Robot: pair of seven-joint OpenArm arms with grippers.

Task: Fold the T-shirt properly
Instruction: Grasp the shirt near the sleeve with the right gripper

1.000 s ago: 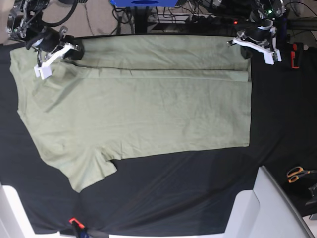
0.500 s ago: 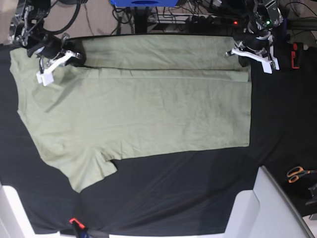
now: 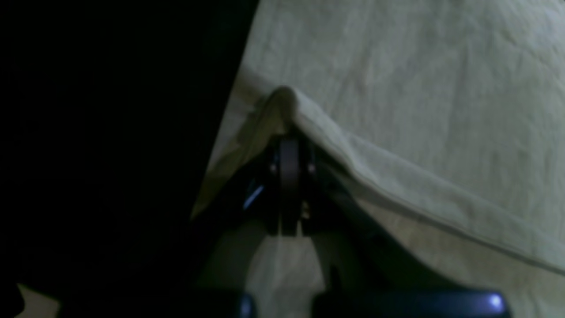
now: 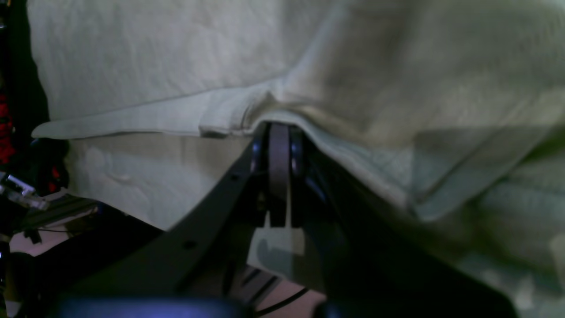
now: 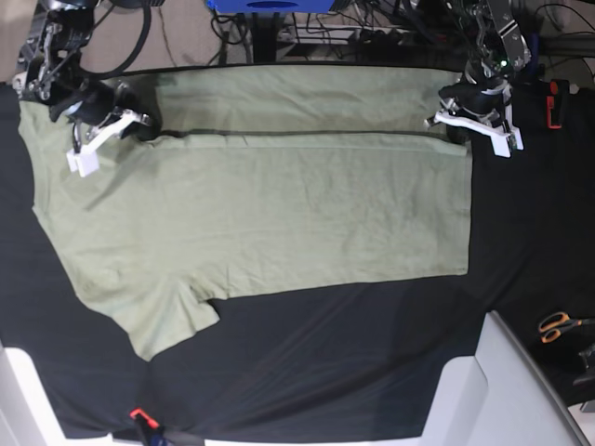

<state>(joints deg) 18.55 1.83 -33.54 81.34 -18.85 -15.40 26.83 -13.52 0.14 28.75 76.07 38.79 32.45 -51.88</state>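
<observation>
1 black cloth (image 5: 372,362) is spread over the whole work surface. 1 T-shirt (image 5: 260,214), pale sage green, is laid flat on it, filling the centre and 9–12 o'clock area of the base view; its far long edge is doubled over into a strip along 12 o'clock, and 1 short sleeve is seen at 7 o'clock. 2 grippers are counted. The left gripper (image 5: 462,124), at 2 o'clock, is clamped shut on the T-shirt's folded edge at the hem corner; in the wrist view the fabric is tented over the closed tips (image 3: 288,132). The right gripper (image 5: 119,124), at 10 o'clock, is likewise pinched shut on the folded edge nr the shoulder (image 4: 279,132). 1 pr orange-handled scissors (image 5: 558,325) lies at 4 o'clock, well apart from the shirt. 1 small red clip (image 5: 138,414) sits at 7 o'clock, cloth edge.
</observation>
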